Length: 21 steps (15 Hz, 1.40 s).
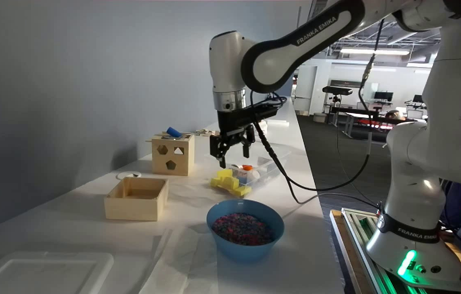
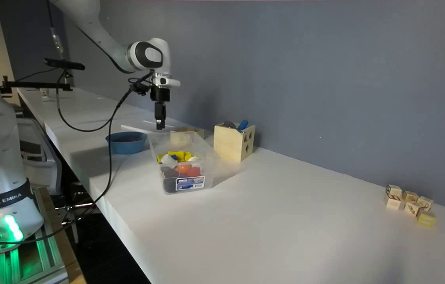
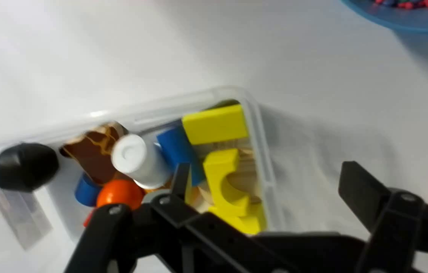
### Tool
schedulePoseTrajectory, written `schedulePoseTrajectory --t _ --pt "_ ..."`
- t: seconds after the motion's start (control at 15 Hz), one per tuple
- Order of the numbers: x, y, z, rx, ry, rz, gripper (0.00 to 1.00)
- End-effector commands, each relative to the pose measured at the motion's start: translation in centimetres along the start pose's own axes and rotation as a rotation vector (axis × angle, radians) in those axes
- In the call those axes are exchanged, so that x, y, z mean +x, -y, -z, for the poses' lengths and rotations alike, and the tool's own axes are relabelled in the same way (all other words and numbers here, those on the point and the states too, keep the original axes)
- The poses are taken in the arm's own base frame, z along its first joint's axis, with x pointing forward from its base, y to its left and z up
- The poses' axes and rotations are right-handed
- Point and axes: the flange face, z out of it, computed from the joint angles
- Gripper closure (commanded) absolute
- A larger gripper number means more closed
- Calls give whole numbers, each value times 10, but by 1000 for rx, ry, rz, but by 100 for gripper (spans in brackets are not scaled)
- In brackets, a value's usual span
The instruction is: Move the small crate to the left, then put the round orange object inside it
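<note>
The small crate, shallow and of pale wood, stands upright on the table near the wall; nothing shows inside it. It also appears behind the clear bin in an exterior view and is out of the wrist view. The round orange object lies in the clear plastic bin among other items; it shows in both exterior views. My gripper is open and empty above the bin's end. In the wrist view the gripper has one finger over the bin and one over the table.
Yellow blocks lie at the bin's end. A blue bowl with reddish contents stands near the table's edge. A wooden cube with holes stands by the wall. A white lid and letter blocks lie on the table.
</note>
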Motion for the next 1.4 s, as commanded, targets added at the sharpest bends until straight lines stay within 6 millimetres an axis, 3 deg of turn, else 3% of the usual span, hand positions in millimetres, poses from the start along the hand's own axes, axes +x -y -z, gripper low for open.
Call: schedulePoseTrajectory --t 0.0,0.07,0.27,0.33,0.47,0.67,0.87,1.07,1.13,1.33 --pt "-24 -78 -22 24 33 -197 0" --pt "-6 -38 -16 -10 28 -103 0" --pt "-13 -73 -21 1 36 -169 0" --pt "-10 -69 -13 32 10 -163 0" --pt "-7 -78 4 66 -53 -185 0" --pt "0 -114 7 17 -84 -174 0" --pt "20 -148 -11 -133 -38 -35 0" --pt "42 -183 -34 -154 6 45 0" --pt "31 -166 -23 -140 -13 4 0" --pt "35 -172 -27 -142 -2 3 0"
